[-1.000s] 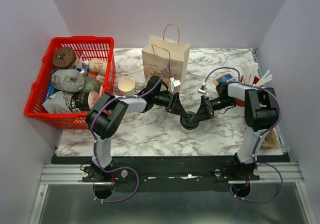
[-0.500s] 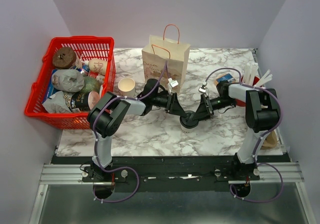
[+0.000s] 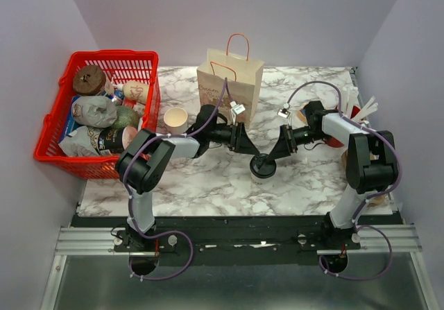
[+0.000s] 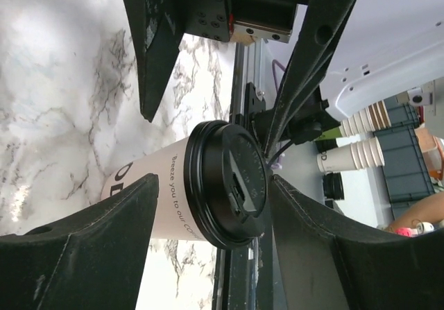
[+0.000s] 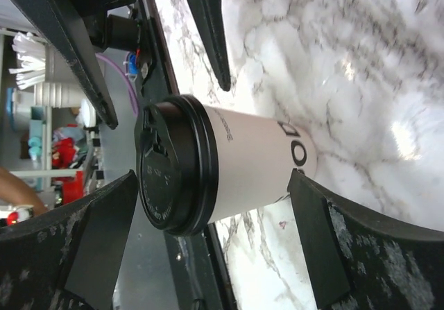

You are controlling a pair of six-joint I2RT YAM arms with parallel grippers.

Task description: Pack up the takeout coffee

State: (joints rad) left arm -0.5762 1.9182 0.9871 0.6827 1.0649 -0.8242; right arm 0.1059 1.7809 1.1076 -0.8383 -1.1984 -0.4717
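Observation:
The takeout coffee [image 3: 263, 166], a whitish paper cup with a round black lid, stands upright on the marble table, in front of the paper bag [image 3: 229, 81]. My left gripper [image 3: 248, 148] is open just up and left of the cup. My right gripper [image 3: 278, 150] is open just up and right of it. In the left wrist view the cup [image 4: 208, 199] shows between the spread fingers of my left gripper [image 4: 211, 185]. In the right wrist view the cup [image 5: 229, 164] sits between the wide-apart fingers of my right gripper [image 5: 211, 182].
A red basket [image 3: 149, 57] full of food packages stands at the back left. A tan paper cup with a cream inside [image 3: 175, 119] stands between the basket and the bag. A red holder with white straws [image 3: 354, 109] is at the right edge.
Both grippers have opened wider at the lidded cup and hardly moved. The cup stays on the table.

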